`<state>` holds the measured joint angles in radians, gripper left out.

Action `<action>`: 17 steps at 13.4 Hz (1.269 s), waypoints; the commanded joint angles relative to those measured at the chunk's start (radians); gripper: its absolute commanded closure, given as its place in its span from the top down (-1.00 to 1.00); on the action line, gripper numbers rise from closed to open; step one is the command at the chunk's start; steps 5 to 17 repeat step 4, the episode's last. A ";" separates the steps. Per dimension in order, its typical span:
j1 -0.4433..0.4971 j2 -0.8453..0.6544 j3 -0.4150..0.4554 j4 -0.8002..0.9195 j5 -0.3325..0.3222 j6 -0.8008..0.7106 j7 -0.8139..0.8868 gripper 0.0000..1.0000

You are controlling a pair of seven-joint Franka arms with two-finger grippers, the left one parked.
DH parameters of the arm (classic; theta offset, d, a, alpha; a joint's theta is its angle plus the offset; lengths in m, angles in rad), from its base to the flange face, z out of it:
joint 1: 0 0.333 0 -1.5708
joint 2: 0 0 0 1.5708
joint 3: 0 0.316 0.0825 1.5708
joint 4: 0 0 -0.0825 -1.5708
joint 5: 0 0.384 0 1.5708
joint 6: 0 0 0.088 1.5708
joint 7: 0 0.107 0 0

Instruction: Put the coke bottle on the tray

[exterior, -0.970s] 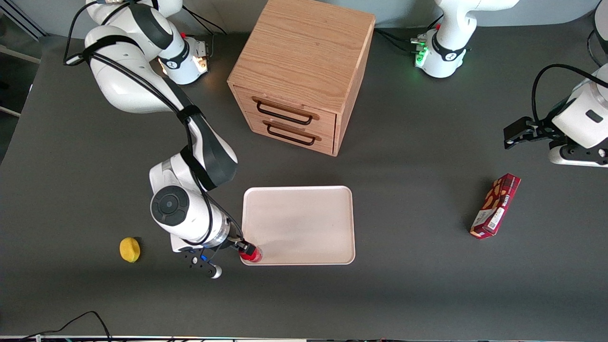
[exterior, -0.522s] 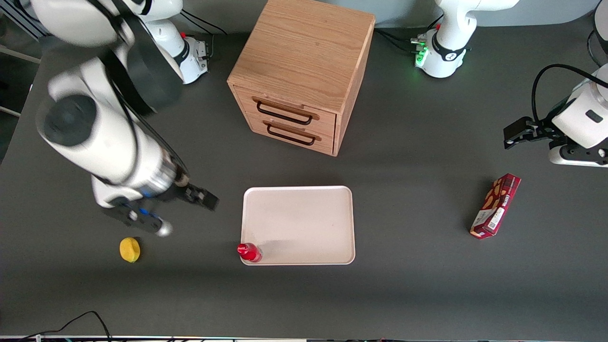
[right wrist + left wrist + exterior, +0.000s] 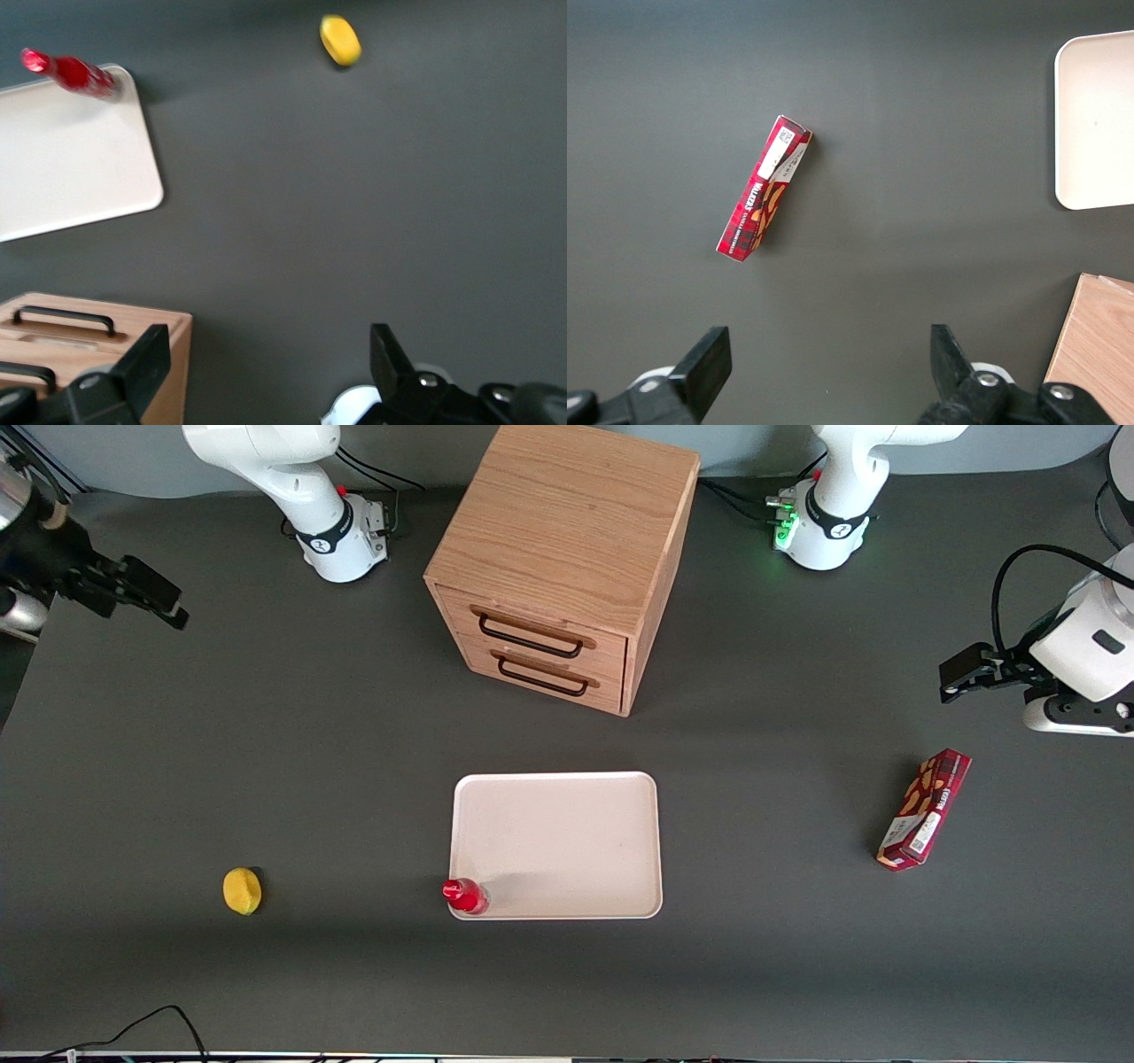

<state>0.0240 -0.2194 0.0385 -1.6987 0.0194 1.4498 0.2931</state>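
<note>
coke bottle [image 3: 465,895] upright on tray [image 3: 567,815] corner | gripper [image 3: 164,607] high, well apart, jaws spread, empty | placement looks complete

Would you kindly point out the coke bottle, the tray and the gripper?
coke bottle [image 3: 465,895]: front view, on its red body.
tray [image 3: 556,779]: front view, on its rim nearest the cabinet.
gripper [image 3: 168,607]: front view, between its open fingertips.

From the front we look steeply down on the whole desk [image 3: 266,762]. Our right wrist camera rides high above its end effector [image 3: 266,367], facing down, and shares the tray [image 3: 62,150], coke bottle [image 3: 75,73] and cabinet [image 3: 89,341] with our front view. The left wrist view catches the tray's edge too.
</note>
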 commanded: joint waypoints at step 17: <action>0.010 -0.074 0.001 -0.116 0.020 0.041 -0.003 1.00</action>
